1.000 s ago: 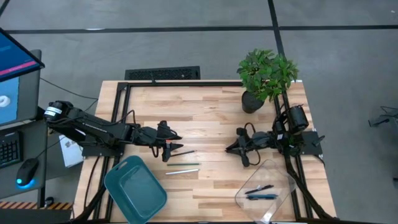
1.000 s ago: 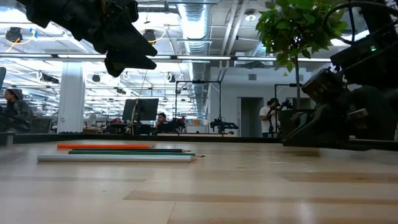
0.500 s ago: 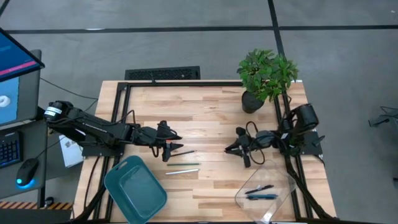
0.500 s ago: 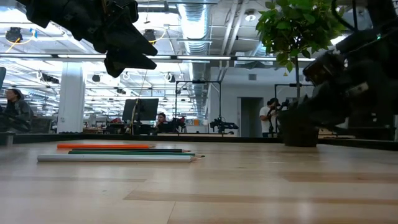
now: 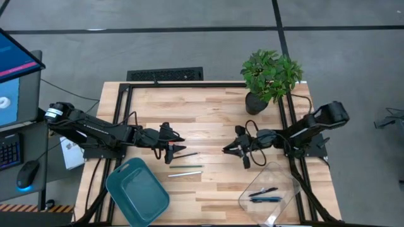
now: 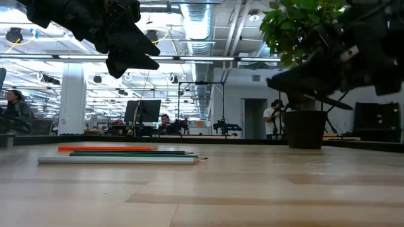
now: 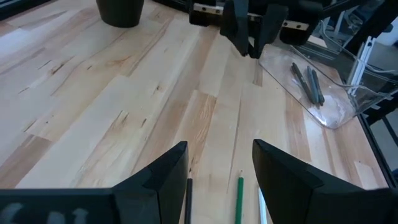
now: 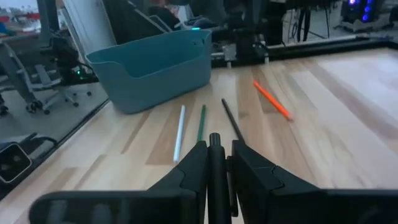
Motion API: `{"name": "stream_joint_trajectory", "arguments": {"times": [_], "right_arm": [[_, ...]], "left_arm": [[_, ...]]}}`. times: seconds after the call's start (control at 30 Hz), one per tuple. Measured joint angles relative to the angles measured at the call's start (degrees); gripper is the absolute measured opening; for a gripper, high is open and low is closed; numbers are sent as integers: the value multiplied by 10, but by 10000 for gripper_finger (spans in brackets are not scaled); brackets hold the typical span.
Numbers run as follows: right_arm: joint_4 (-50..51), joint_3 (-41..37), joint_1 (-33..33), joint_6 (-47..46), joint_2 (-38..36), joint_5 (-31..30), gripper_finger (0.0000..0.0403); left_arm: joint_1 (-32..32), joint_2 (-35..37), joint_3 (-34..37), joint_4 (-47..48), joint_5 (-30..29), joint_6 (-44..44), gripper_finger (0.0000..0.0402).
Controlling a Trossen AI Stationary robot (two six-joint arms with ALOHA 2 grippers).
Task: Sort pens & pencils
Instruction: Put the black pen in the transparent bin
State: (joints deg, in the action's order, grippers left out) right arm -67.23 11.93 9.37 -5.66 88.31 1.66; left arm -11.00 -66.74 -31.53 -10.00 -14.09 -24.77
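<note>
My right gripper point(image 5: 228, 149) hovers over the middle of the table, pointing toward the table's left, and is shut on a dark pen point(image 8: 214, 163). Ahead of it several pencils lie flat on the wood: orange point(image 8: 272, 99), dark point(image 8: 232, 119), green point(image 8: 201, 122) and pale point(image 8: 179, 132). My left gripper point(image 7: 217, 186) is open and hangs above these pencils point(image 5: 185, 166), its fingers apart over the dark and green ones. Three more pens point(image 5: 264, 194) lie in the clear tray point(image 5: 281, 175). My right gripper pinches the dark pen between its two fingers, and the pen lies along them. Its rounded end point(image 8: 214, 139) sticks out just past the fingertips. The fingers point roughly level from the table's right side, and the pen is lifted clear of the table.
A teal bin point(image 5: 137, 191) sits at the near left, beside the pencils. A potted plant point(image 5: 270, 75) stands at the far right corner. Bare wood lies between the two grippers. People and desks show in the room beyond the table.
My right arm has stretched out from the table's right edge toward the left, carrying its gripper nearer the pencils and up off table height. My left arm and the pencils have kept still.
</note>
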Motion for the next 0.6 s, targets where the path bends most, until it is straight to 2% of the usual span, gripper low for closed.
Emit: {"name": "stream_joint_trajectory", "arguments": {"times": [0.17, 0.6], "right_arm": [[117, 54, 0, 12, -55, 0, 86], [293, 138, -9, 31, -138, 0, 86]], "left_arm": [[0, 0, 0, -2, -23, -3, 171], [-2, 0, 0, -2, -29, -16, 171]]}}
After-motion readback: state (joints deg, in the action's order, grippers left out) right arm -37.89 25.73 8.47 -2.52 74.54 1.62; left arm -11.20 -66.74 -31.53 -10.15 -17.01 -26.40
